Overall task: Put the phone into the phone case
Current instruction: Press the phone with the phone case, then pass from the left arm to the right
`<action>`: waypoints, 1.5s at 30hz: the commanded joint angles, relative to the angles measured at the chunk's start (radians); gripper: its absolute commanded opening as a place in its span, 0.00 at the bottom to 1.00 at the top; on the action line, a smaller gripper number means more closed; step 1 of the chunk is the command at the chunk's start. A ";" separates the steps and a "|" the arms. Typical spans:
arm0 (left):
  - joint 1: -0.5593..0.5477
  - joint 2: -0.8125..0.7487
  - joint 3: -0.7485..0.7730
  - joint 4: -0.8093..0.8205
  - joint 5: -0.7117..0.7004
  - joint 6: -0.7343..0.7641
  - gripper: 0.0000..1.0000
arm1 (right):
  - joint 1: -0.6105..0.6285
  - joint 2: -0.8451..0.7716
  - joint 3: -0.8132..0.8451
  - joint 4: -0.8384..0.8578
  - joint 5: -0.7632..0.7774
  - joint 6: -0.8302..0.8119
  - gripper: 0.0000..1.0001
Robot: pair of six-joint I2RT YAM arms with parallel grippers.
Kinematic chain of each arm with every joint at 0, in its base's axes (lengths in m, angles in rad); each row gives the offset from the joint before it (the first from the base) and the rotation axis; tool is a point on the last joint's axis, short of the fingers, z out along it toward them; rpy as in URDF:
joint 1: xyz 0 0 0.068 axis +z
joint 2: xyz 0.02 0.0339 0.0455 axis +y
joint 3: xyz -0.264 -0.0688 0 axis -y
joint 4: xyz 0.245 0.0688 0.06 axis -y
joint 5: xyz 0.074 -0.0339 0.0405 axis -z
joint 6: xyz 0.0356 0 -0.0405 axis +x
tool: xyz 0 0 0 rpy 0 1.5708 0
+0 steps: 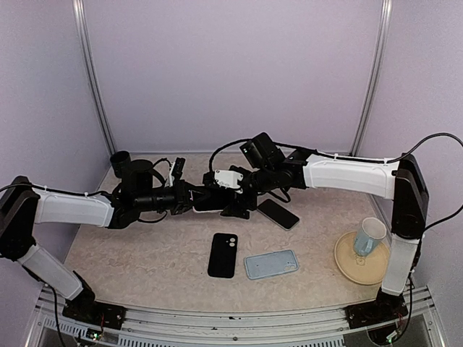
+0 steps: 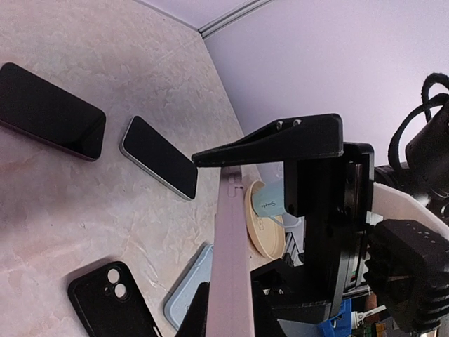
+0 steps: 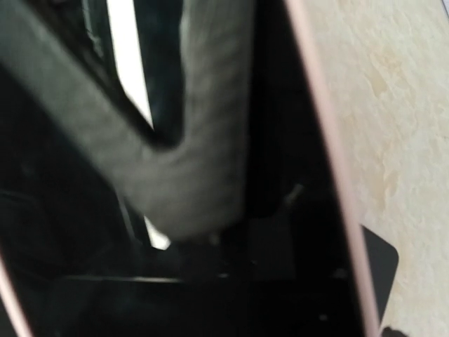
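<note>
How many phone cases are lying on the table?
2. A black case lies near the front middle of the table. A light blue case lies beside it on its right, apart from it. Others may be hidden.

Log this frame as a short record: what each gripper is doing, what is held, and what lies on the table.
left gripper: shut on pink-edged phone, held above the table
right gripper: close up against that phone; open
black case: flat on table, near edge
light blue case: flat, just right of black case
dark phone: lying flat
silver-edged phone: lying flat beside it
mug: on plate, far right
task state: phone not yet in a case
</note>
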 commanded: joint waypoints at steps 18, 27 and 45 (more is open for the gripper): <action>-0.007 0.004 0.024 0.080 0.052 0.023 0.00 | 0.020 -0.096 -0.099 0.161 -0.134 -0.121 0.96; -0.001 0.002 0.025 0.079 0.056 0.017 0.00 | 0.019 -0.097 -0.107 0.092 -0.075 -0.189 1.00; 0.009 0.005 0.027 0.086 0.065 0.001 0.00 | 0.028 -0.095 -0.152 0.121 -0.032 -0.226 0.89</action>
